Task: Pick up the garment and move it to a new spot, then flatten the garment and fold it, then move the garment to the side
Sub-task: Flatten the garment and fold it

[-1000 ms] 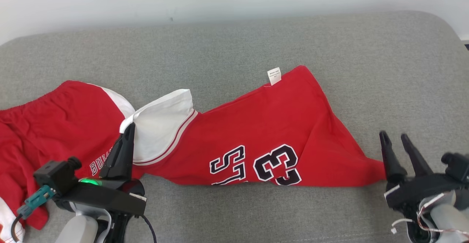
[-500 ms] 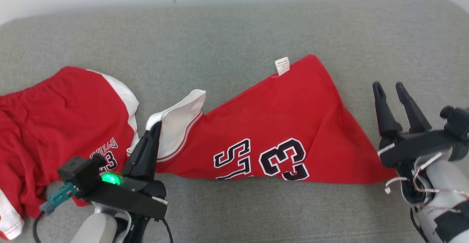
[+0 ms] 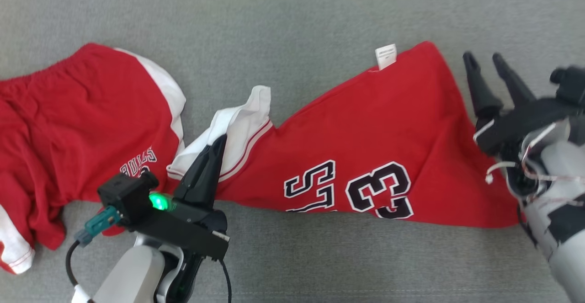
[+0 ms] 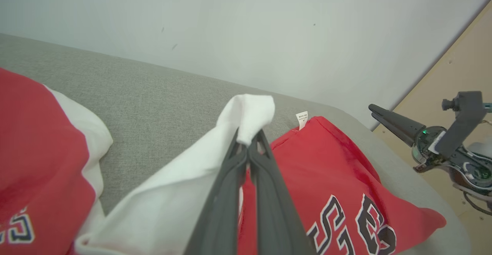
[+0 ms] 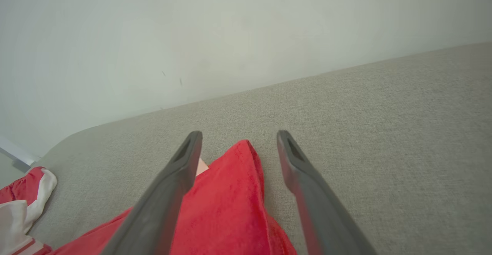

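Note:
The garment (image 3: 365,134) is a red jersey with black and white lettering, lying stretched across the grey cushion (image 3: 297,24). My left gripper (image 3: 221,138) is shut on the jersey's white trimmed end (image 3: 242,120) and holds it lifted. In the left wrist view my fingertips pinch that white fold (image 4: 250,112) at my left gripper (image 4: 250,141). My right gripper (image 3: 482,58) stands open beside the jersey's far right corner. In the right wrist view that red corner (image 5: 230,201) lies between the spread fingers of my right gripper (image 5: 238,134), and contact cannot be told.
Red shorts (image 3: 68,124) with white side panels lie at the left, close to the jersey's held end. A white label (image 3: 385,56) sticks out of the jersey's far edge. A pale wall (image 4: 230,24) backs the cushion; wooden floor (image 4: 461,66) shows past its right end.
The head camera has tilted down. My right gripper went forward from the jersey's near right tip to its far right corner. My left gripper carried the white end rightward, away from the shorts.

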You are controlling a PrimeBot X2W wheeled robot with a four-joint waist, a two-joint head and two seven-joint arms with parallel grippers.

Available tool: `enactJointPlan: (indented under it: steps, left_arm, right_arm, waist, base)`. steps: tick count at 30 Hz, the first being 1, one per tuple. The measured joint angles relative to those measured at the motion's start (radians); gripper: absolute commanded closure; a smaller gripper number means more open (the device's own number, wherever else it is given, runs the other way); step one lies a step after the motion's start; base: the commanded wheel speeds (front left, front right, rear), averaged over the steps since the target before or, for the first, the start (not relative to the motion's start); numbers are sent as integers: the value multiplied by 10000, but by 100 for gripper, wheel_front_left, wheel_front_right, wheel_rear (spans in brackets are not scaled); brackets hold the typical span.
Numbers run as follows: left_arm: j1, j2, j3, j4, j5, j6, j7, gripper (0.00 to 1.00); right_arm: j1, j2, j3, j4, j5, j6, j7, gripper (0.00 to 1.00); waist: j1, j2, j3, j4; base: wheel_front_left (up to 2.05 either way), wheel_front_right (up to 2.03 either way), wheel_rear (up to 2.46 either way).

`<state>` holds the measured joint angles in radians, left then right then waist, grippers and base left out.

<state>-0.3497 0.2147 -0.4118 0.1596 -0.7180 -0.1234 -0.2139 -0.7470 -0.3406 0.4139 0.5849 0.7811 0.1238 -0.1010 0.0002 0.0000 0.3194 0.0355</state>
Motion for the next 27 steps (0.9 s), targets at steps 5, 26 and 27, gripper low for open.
enactJointPlan:
  steps: [5,26,27]
  left_arm:
    - [-362,-159,-90,-29,15,-2,-42,100]
    - [-759,-291,-226,67,84,-13,-253,100]
    - [-758,-293,-226,90,84,-13,-255,100]
  right_arm:
    - [-898,-27,-125,855,245,0,596,0]
    - [-3108,25,631,3626,-75,-6,2773,0]
    - [-3133,48,644,3693,-75,-6,2777,9]
  waist:
    - [0,2,350,263]
    - [0,1,1182,1254]
    - [0,1,1189,1267]
  base:
    - [0,0,0]
    - [0,0,0]
    - [0,0,0]
